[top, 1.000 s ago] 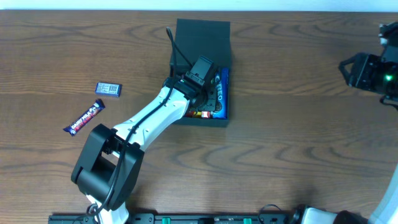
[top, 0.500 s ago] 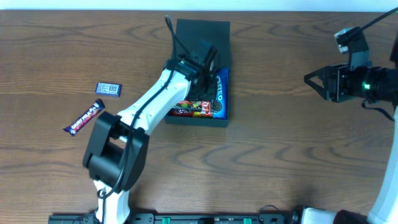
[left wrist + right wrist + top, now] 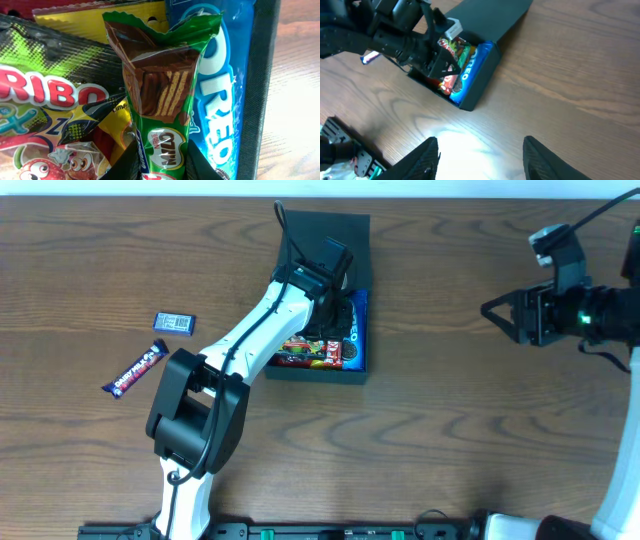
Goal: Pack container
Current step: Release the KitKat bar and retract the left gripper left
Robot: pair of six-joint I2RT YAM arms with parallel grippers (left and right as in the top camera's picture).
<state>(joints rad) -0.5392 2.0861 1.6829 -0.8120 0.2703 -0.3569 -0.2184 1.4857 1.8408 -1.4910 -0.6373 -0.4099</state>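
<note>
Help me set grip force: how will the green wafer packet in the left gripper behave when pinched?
Probably light and fairly stiff: the green wafer packet stands straight from the left gripper, only its crimped top creased. Likely fragile: the wrapper pictures wafer layers, which hard pinching could crush. Its glossy film may slip against the Oreo pack.

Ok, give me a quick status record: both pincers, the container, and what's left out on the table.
left pincer: inside the container, shut on a green wafer packet
right pincer: open, empty, off to the container's right
lid: open, folded back
contents seen: blue Oreo pack along the right wall, Haribo bag beside the wafer packet
on table: small dark packet and candy bar, both left of the container
</note>
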